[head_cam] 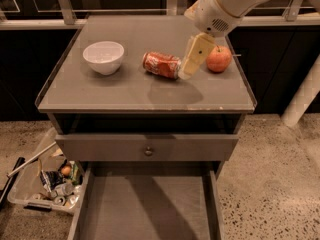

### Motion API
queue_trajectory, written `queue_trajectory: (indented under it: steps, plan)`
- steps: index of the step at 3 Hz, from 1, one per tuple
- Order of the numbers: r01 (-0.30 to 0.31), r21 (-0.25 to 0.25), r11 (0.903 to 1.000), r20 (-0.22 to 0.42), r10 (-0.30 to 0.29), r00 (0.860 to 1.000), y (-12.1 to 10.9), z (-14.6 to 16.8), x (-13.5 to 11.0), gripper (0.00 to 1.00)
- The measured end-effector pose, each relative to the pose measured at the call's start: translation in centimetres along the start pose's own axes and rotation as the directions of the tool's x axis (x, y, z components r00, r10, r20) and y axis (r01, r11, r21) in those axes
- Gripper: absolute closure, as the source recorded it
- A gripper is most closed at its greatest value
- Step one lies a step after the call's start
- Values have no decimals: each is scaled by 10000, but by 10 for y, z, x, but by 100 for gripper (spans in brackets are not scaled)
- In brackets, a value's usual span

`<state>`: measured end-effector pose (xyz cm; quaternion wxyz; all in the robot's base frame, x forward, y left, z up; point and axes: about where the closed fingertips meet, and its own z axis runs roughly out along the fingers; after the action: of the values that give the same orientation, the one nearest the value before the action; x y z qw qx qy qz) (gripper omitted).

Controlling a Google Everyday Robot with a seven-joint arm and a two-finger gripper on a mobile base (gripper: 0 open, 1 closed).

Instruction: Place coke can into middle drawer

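The coke can lies on its side on the grey cabinet top, near the middle. My gripper hangs down from the upper right. Its tip is just to the right of the can's end, well above it. The middle drawer is pulled open below the cabinet at the bottom of the view. Its flat grey floor is bare.
A white bowl stands left of the can. A red-orange apple sits just right of the gripper. A shut drawer front with a round knob is above the open drawer. A clear bin of clutter sits on the floor at left.
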<state>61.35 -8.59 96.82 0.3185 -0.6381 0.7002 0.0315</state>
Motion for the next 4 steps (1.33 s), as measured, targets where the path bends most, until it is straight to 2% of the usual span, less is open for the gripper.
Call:
queue_trajectory:
  steps: [1,3,4]
  plan:
    - [-571,-540,9969,125,579,9982,-17,39,5,0]
    - [-1377,-1613,9773,103,1411,9899,-32,108,4,0]
    - [-2067,-2098,9557,-27,2108,9775,-29,148,10,0]
